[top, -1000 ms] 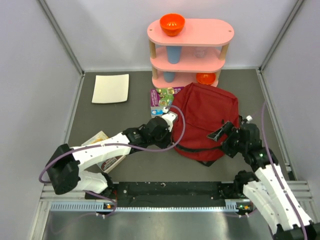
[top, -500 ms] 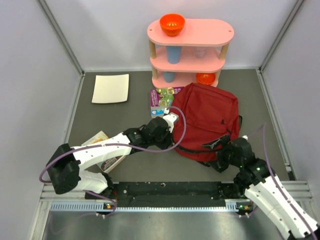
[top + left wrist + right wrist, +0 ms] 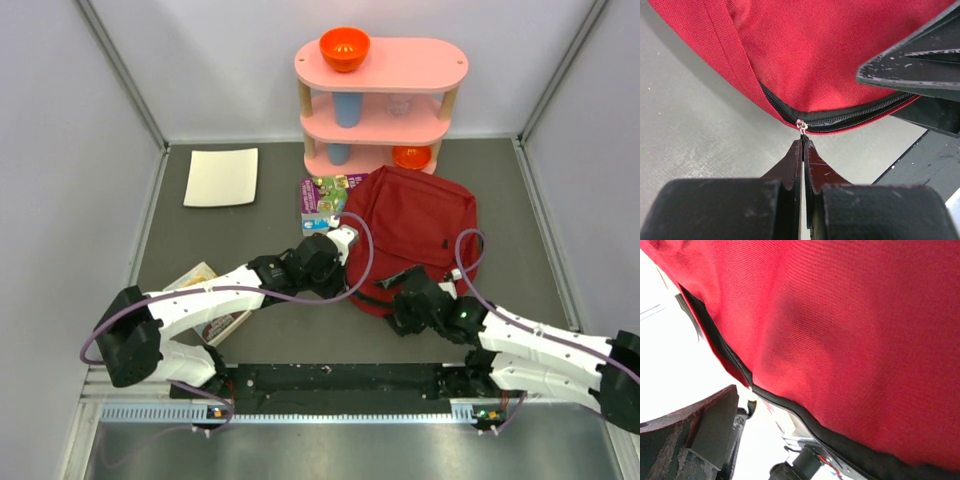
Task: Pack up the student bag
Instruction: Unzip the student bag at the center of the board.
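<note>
The left gripper [image 3: 803, 143] has its fingers pinched fully together on the small silver zipper pull [image 3: 801, 124] at the left rim of the large soft dark-red fabric student bag [image 3: 418, 232]. The bag lies flat on the dark grey table [image 3: 230, 240], right of centre and just before the pink three-tier shelf [image 3: 380, 100], and the pinch looks meant for dragging the zip open. The right gripper [image 3: 404, 282], jaws spread wide and clamping nothing, sits at the bag's near edge, probably to brace the fabric.
</note>
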You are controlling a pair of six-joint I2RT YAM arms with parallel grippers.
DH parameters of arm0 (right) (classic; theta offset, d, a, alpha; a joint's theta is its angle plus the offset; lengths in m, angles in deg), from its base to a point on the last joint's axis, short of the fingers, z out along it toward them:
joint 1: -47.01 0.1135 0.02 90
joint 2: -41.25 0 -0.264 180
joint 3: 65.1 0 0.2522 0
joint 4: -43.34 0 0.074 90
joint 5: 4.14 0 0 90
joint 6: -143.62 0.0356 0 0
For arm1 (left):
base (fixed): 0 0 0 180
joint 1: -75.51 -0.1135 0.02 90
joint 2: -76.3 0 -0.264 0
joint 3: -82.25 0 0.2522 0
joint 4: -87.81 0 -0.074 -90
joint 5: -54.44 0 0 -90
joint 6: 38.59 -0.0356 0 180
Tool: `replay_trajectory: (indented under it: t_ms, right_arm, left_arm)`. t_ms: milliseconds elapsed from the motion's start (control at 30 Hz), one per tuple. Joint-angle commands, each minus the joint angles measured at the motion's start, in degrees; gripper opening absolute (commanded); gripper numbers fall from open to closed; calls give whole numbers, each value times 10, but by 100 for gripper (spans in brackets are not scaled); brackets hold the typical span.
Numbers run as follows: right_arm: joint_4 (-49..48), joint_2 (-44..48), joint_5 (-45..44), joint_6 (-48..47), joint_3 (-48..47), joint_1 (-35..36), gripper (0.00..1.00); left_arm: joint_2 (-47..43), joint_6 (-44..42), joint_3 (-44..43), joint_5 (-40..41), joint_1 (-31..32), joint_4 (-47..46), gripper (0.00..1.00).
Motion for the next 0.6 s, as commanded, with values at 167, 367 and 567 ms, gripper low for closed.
replay_trajectory:
  t_ms: [167,367,567]
  right_arm:
    - [-78,-56,-72,25,-48,1,67]
    - [-77,-75,-65,-2,-53,-18,18]
    - [-70,-16,-48,-95,1,-50,0]
  left_arm:
    - [-7,-7,-20,-2,4,-8,0]
    - [-8,-8,-24,-7,4,-7,0]
    - [-16,-17,-27,19,4,1,0]
